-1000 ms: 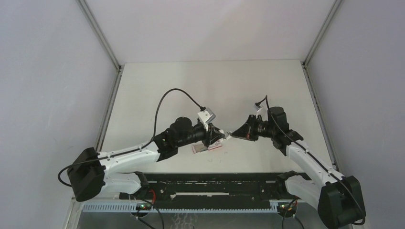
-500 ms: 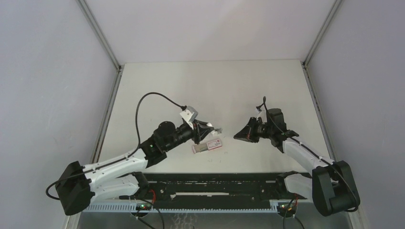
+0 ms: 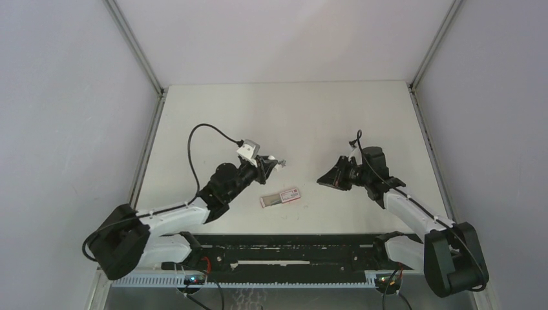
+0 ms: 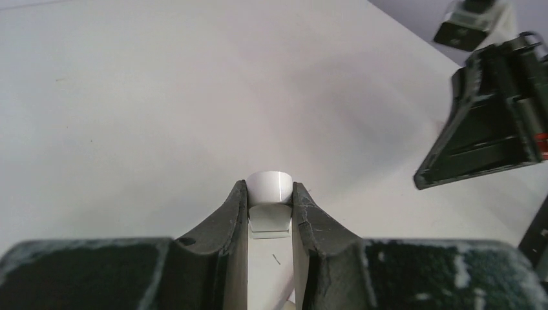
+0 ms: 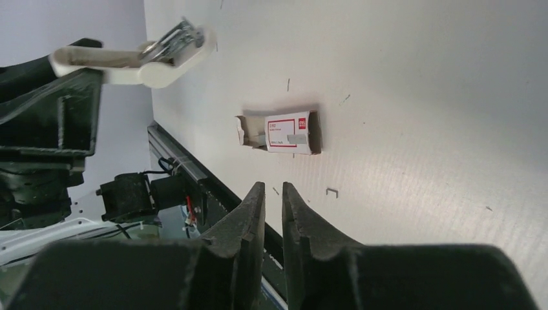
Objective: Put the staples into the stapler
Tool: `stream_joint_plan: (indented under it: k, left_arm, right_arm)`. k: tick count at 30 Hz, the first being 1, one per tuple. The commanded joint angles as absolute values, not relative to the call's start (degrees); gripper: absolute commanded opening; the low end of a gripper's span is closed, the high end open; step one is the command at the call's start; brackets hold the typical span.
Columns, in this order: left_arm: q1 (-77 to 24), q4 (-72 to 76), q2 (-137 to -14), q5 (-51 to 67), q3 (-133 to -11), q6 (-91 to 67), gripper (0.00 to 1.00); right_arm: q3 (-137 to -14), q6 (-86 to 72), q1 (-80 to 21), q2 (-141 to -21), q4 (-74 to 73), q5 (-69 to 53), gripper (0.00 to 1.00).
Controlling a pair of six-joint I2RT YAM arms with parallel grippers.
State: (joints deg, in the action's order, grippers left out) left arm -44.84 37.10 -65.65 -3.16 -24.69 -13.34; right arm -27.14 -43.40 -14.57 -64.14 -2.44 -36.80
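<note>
A small white stapler (image 4: 269,187) is clamped between my left gripper's (image 4: 270,194) fingers and held off the table, its metal front end sticking out (image 3: 276,161). The same stapler (image 5: 139,61) shows at the upper left of the right wrist view. The staples box (image 3: 280,197), white with red print and one end flap open, lies flat on the table between the arms, and shows again as the box (image 5: 284,132) in the right wrist view. My right gripper (image 5: 273,190) hovers right of the box (image 3: 321,180), its jaws a narrow gap apart with nothing between them.
Several loose staples lie on the table near the box. The black rail (image 3: 284,248) with the arm bases runs along the near edge. Grey walls enclose the white table (image 3: 291,116) on three sides.
The grippers met above the box a second ago. My left arm has since drawn back left with the stapler, and the right gripper has pulled slightly right and parted its jaws a little.
</note>
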Motion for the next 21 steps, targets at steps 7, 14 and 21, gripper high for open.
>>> stream_joint_plan:
  k: [7,14,21]
  left_arm:
    - [-44.6,76.4,-85.3,-2.6,-19.9,-5.6,0.0]
    - [-44.6,78.9,-93.4,1.5,-21.5,-3.8,0.0]
    - [-44.6,78.6,-98.7,1.2,-21.8,-1.8,0.0]
  right_arm:
    - [-24.1,-40.7,-13.7,-57.6,2.5,-33.3,0.17]
    - [-23.0,-40.4,-12.9,-56.3,2.6,-33.0,0.17]
    - [-22.7,-40.5,-12.7,-56.8,3.3,-33.3,0.17]
